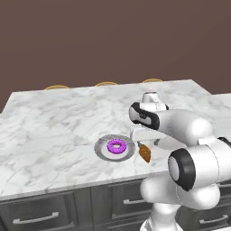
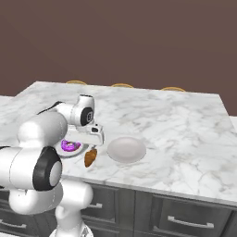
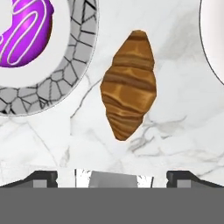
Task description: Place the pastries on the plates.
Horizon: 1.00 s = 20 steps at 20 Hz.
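The gripper [image 3: 112, 177] hangs above the marble counter [image 1: 54, 131] with its jaws spread wide and nothing between them. The croissant [image 3: 128, 85] lies on the bare counter directly ahead of the fingertips, between the two plates and touching neither. The gray-rimmed plate [image 3: 83, 52] sits to one side of the gripper and carries the purple donut [image 3: 24, 30]. The plain white plate [image 2: 126, 149] sits to the other side and holds nothing.

Handling: the croissant is judged light and slightly yielding, with a ridged, crusted surface that should resist slipping. The crust may flake or dent under hard pressure. The recommended hold is across the thick middle, where the body is widest and the sides run most nearly parallel. The tapered ends offer little surface and would likely pivot in the grip.

Visibility limits: in the hand view both plates are cut off at the frame edges, and only part of the donut shows. In the base views the fingers are seen at a slant, so the gripper's height over the croissant cannot be judged with confidence.
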{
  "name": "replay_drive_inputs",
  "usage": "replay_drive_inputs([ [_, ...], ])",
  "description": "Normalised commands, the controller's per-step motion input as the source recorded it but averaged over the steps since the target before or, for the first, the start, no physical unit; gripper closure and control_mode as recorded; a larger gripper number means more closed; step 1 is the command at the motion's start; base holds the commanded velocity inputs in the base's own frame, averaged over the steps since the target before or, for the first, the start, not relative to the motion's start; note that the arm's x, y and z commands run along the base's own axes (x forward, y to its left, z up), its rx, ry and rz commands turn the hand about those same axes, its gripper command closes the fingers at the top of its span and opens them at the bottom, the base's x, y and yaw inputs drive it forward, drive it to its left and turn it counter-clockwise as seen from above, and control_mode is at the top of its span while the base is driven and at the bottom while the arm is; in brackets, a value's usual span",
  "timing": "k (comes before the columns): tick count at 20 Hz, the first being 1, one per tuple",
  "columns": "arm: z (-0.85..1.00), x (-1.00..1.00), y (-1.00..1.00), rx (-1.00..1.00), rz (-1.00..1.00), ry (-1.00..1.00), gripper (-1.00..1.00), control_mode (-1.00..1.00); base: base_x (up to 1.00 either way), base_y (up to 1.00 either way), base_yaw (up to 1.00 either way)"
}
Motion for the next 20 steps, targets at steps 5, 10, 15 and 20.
replay_drive_inputs([
  [5,-0.12,0.25,-0.14,-0.03,0.0,0.0,-1.0,-1.0,0.0,0.0,0.0],
  [10,-0.35,0.24,0.0,0.0,0.0,0.01,-1.0,-1.0,0.0,0.0,0.0],
  [15,-0.39,0.22,-0.03,0.0,0.0,0.04,-1.0,-1.0,0.0,0.0,0.0],
  [20,-0.38,0.07,0.0,0.0,0.0,0.01,-1.0,-1.0,0.0,0.0,0.0],
])
